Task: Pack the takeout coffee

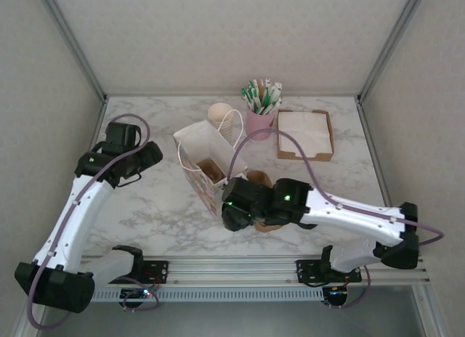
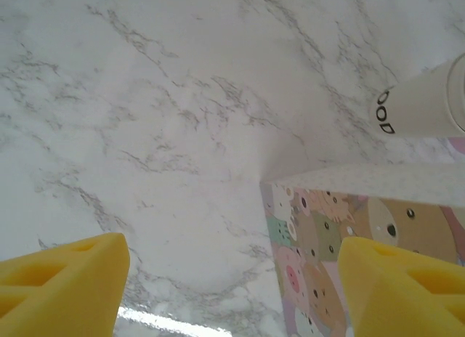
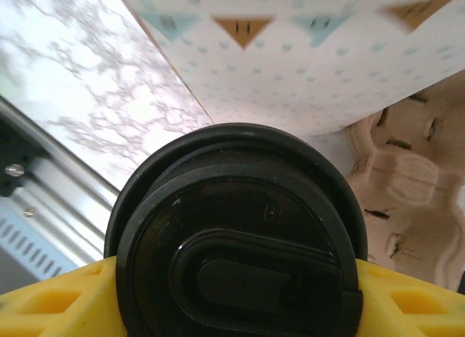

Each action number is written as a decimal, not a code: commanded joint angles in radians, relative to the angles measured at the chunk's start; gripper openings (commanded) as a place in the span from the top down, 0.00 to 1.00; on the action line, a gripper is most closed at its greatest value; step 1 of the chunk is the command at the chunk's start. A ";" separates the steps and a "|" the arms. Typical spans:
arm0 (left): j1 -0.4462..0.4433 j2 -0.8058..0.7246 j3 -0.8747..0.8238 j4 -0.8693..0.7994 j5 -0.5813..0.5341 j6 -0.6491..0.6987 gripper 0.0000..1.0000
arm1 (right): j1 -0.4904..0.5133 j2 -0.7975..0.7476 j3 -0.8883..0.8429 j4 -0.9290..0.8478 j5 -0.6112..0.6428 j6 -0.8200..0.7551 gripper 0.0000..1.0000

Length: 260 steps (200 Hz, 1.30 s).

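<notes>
The right gripper (image 3: 240, 297) pinches a black cup lid (image 3: 232, 221) between its yellow fingers (image 3: 51, 304). Just beyond it stands the patterned paper bag (image 3: 305, 54), with a cardboard cup tray (image 3: 414, 170) to the right. The left gripper (image 2: 232, 286) hangs spread above the marble table (image 2: 145, 119), the bag's corner near its right finger.

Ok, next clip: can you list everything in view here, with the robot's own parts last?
bag: one, white with cartoon print, open, table centre
coffee cup: one, black lid, gripped, in front of the bag
cup carrier: one, brown cardboard, next to the bag
paper cups: one stack, cream, behind the bag
straws: a bunch, green and white, in a pink cup
napkins: one stack, white, in a brown tray, far right
table: one, white marble
left gripper: one, yellow fingers, open, left of the bag
right gripper: one, yellow fingers, shut on the coffee cup
</notes>
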<state>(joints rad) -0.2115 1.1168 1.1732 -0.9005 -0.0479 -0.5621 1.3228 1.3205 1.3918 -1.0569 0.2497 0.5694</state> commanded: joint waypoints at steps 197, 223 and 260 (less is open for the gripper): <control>0.008 0.314 -0.010 0.387 0.324 -0.018 0.24 | -0.213 0.525 1.128 -0.389 0.124 -0.288 0.37; -0.011 0.270 -0.052 0.383 0.333 -0.022 0.24 | -0.256 0.613 1.179 -0.398 0.055 -0.303 0.37; -0.023 0.212 -0.094 0.358 0.326 -0.024 0.23 | -0.286 0.666 1.173 -0.405 -0.013 -0.316 0.37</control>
<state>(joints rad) -0.2249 1.3808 1.1065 -0.5350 0.2596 -0.5804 1.0508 1.9736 2.5378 -1.4303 0.3115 0.2817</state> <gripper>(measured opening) 0.771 0.651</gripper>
